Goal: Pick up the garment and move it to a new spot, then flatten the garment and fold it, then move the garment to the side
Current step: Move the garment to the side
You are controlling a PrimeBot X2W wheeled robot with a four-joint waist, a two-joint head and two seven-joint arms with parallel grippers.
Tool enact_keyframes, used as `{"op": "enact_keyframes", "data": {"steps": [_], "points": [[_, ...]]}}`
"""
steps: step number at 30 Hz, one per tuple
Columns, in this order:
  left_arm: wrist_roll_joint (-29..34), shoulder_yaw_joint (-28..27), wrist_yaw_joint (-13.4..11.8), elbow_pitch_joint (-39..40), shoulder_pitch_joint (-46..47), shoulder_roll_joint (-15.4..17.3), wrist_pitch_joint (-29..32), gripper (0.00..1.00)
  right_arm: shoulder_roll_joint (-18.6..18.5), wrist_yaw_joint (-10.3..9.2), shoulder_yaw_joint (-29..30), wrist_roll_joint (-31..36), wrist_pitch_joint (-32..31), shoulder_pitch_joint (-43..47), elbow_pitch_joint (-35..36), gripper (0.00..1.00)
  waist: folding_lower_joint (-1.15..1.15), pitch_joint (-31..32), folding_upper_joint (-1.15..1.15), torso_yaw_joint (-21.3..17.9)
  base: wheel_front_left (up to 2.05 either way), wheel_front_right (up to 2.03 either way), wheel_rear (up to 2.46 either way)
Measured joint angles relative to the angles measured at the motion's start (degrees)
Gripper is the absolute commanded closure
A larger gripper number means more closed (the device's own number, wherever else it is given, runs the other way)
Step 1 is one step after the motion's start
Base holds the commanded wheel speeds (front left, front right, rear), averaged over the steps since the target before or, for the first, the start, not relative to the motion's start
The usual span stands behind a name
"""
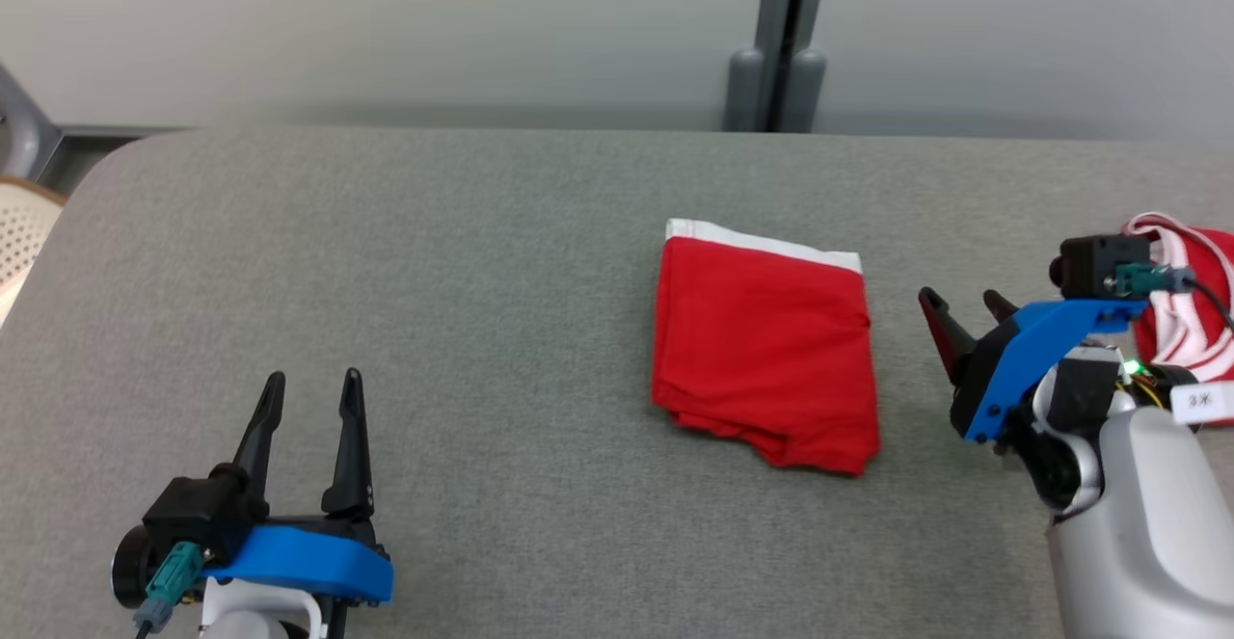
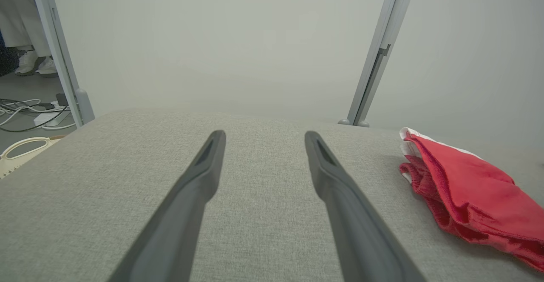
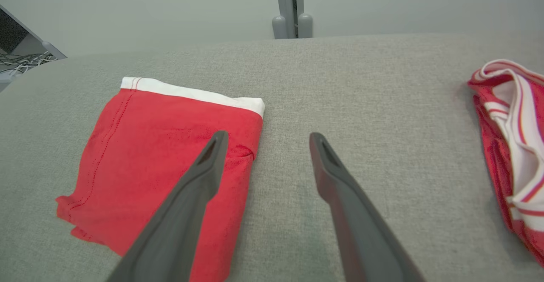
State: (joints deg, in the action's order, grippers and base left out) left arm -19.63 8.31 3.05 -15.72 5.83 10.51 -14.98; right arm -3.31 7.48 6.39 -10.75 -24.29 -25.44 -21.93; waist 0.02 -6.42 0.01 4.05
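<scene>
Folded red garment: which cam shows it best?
Head view: the folded red garment lies whole, unobstructed, white waistband at its far edge. In the right wrist view a finger of the right gripper covers part; the left wrist view sees it edge-on and cropped.

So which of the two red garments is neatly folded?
The plain red garment with a white band, mid-table; the striped garment on the right lies bunched.

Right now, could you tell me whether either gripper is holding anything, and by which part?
Nothing is held. The left gripper and the right gripper are both open and empty; the folded red garment lies on the table between them, untouched.
</scene>
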Motion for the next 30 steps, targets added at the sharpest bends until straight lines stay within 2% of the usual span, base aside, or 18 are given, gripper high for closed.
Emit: {"op": "enact_keyframes", "data": {"steps": [4,9,14,18,19,20,26,30], "points": [[0.3,0.1,0.1,0.5,1.3,-0.5,0.0,0.0,0.3,0.0,3.9,-2.5,-3.8,-4.8,-8.0,0.0,0.0,-2.4,0.0,2.1,0.0,0.0,0.0],[0.9,0.1,0.5,1.2,2.4,-1.5,0.0,0.0,0.4,0.0,5.4,-5.1,-2.6,-9.1,-18.0,0.0,0.0,-5.1,0.0,4.7,0.0,0.0,0.0],[1.4,-0.3,1.0,1.2,2.8,-2.1,0.0,0.0,0.2,0.0,4.2,-4.6,-0.3,-11.9,-25.6,0.0,-0.01,-6.6,0.0,6.4,0.0,0.0,0.0],[1.6,-0.9,1.5,0.6,2.8,-2.4,0.0,0.0,-0.5,-0.02,0.0,-6.9,0.4,-13.5,-29.8,0.0,-0.01,-6.5,0.0,6.6,0.0,0.0,0.0],[1.6,-1.0,1.5,0.6,2.8,-2.4,0.0,0.0,-0.6,-0.08,-1.4,-7.4,0.7,-13.8,-30.5,0.44,-0.02,-6.4,0.0,6.5,0.0,0.0,0.0],[2.1,-1.1,1.6,0.4,2.8,-2.7,0.0,0.0,-0.4,-0.08,-3.6,-7.4,2.0,-13.9,-31.3,1.0,-0.02,-6.1,0.0,6.2,0.0,0.0,0.0],[2.6,-2.0,2.1,1.2,2.1,-2.7,0.0,0.0,0.1,0.01,-7.5,-0.2,2.5,-15.0,-29.8,1.0,-0.01,-5.2,0.0,3.8,0.0,0.0,0.0],[3.0,-2.4,2.1,2.2,1.3,-2.8,0.0,0.0,-3.3,0.01,-13.2,2.0,-1.7,-17.8,-24.8,1.0,-0.01,-4.8,0.0,1.0,0.0,0.0,0.0]]}}
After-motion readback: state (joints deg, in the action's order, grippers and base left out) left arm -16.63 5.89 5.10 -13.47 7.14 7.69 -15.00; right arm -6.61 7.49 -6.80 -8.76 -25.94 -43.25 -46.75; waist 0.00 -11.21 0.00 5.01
